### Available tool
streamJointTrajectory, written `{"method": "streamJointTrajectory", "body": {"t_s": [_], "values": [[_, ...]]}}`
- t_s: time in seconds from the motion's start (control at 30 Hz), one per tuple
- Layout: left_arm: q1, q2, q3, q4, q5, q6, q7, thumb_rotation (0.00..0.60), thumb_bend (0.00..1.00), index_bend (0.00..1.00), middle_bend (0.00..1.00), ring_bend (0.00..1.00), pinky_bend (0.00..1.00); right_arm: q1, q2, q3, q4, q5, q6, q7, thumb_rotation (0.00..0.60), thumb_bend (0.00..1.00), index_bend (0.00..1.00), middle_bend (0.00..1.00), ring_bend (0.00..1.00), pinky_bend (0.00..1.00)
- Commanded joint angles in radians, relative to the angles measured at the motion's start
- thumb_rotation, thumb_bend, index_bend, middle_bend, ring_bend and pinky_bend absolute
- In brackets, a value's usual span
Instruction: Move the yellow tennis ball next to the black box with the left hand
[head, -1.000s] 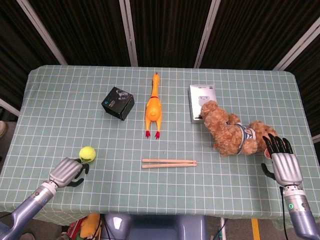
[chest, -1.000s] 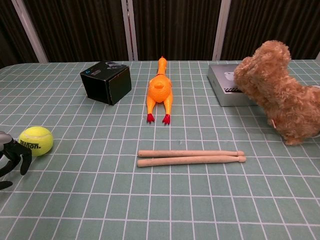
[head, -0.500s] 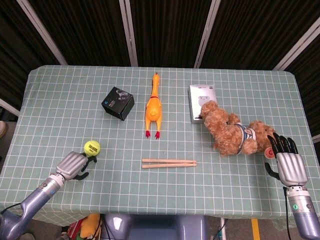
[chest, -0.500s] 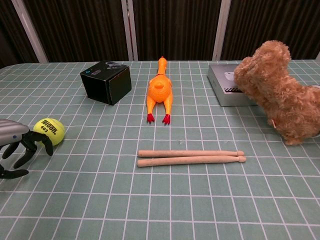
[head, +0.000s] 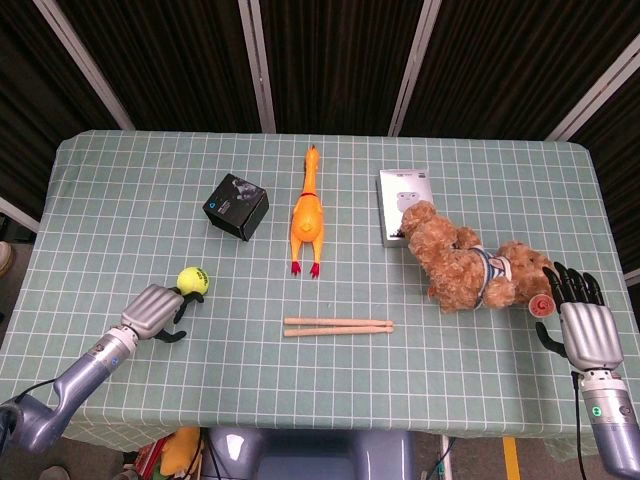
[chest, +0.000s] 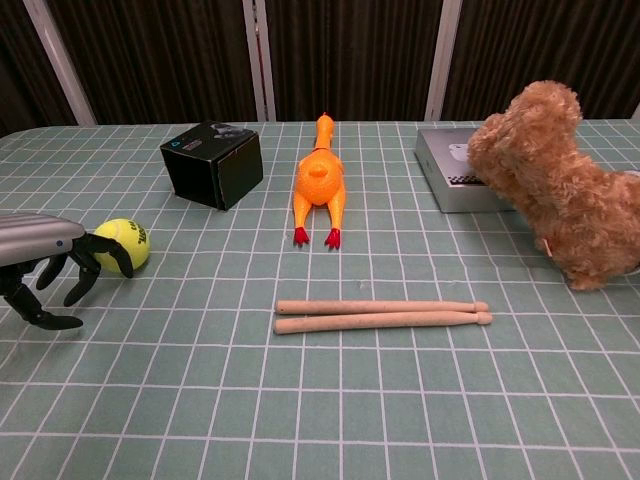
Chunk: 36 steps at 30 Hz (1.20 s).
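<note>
The yellow tennis ball (head: 192, 281) (chest: 125, 244) lies on the checked cloth in the front left part of the table. My left hand (head: 155, 312) (chest: 50, 262) is just in front and to the left of it, fingers spread and curved down, with fingertips touching the ball's near side without enclosing it. The black box (head: 236, 206) (chest: 212, 164) stands further back and to the right of the ball, a clear gap between them. At the table's right front edge my right hand (head: 585, 330) hovers with its fingers apart and holds nothing; it is outside the chest view.
An orange rubber chicken (head: 307, 215) lies right of the black box. Two wooden drumsticks (head: 338, 326) lie at front centre. A brown teddy bear (head: 465, 262) leans against a grey box (head: 402, 198) on the right.
The ball has rolled away from the front edge toward the black box, and my left hand has followed close behind it. My right hand drifted slightly toward the right edge.
</note>
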Motion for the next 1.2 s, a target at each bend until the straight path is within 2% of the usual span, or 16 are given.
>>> {"method": "streamJointTrajectory", "body": {"t_s": [0.03, 0.93, 1.2], "values": [[-0.021, -0.009, -0.005, 0.024, 0.003, -0.016, -0.021, 0.6, 0.22, 0.26, 0.6, 0.37, 0.58, 0.001, 0.003, 0.004, 0.0, 0.005, -0.003, 0.005, 0.6, 0.4, 0.0, 0.0, 0.0, 0.0], [-0.141, -0.076, -0.024, 0.225, 0.02, -0.062, -0.214, 0.6, 0.2, 0.25, 0.57, 0.37, 0.57, 0.004, 0.004, 0.026, 0.023, 0.058, -0.015, 0.008, 0.6, 0.4, 0.0, 0.0, 0.0, 0.0], [-0.186, -0.109, -0.016, 0.302, 0.028, -0.103, -0.268, 0.6, 0.2, 0.25, 0.57, 0.37, 0.57, 0.003, 0.006, 0.032, 0.029, 0.071, -0.015, 0.012, 0.6, 0.4, 0.0, 0.0, 0.0, 0.0]]}}
